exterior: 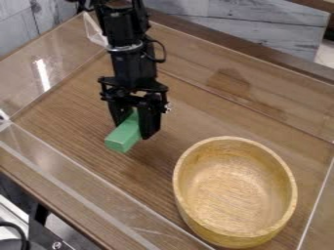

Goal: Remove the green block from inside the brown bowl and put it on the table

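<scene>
One arm: black, reaching down from the top of the view to the desk (248, 93), left of centre.
Hand (137, 127): pointed steeply down, fingers (152, 124) pressed in on the upper end of the block (124, 137).
Grip: closed on the block; dark fingers flank its top end on both sides, hiding that end.
Block: bright green bar, tilted, upper end up in the hand, lower end down and toward the front left.
Block's lower end: at or just above the desk; contact cannot be told from this view.
Block versus bowl (235, 186): outside it, to its left and a little farther back, near but apart.
Bowl: round, light wood, thick rim, upright at the front right of the desk, its inside bare wood with visible grain.
Desk: brown wood grain, some glare behind the arm.
Walls (39, 73): clear sheets along the desk's edges, one at the left, one across the front.
Hand versus bowl: apart, the hand to the left of the rim.
Background: pale marbled surface beyond the far edge, at the top right.
</scene>
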